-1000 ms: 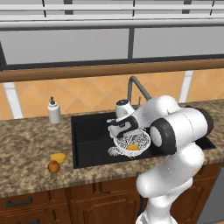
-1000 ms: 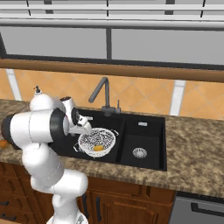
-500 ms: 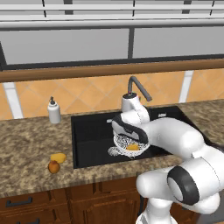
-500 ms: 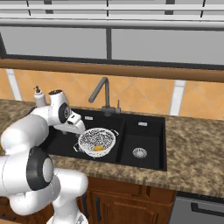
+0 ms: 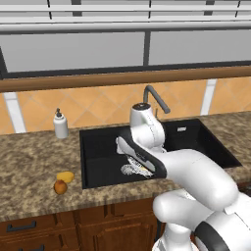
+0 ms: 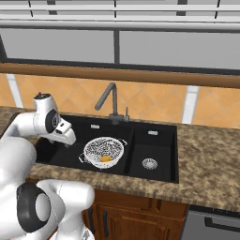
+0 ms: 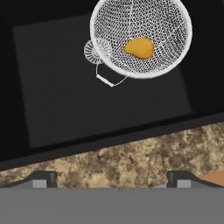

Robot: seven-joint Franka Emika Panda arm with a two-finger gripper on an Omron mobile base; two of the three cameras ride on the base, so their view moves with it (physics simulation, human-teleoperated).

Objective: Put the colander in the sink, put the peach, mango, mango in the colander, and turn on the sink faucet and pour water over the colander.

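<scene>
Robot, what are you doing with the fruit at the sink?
The robot is washing fruit. The colander sits in the left basin of the sink with one mango inside. The gripper, open and empty, is above the sink's front edge. Another mango and the peach wait on the counter. No water runs from the sink faucet.

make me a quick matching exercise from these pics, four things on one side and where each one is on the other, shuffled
Things:
1. colander
2. peach
3. soap dispenser
4. mango in the mesh bowl

Places:
A. on the counter behind the sink's left corner, by the wall
B. standing in the sink's left basin
C. inside the colander
D. on the counter left of the sink, near its front edge, next to a yellow mango

Pairs: 1-B, 2-D, 3-A, 4-C
</scene>
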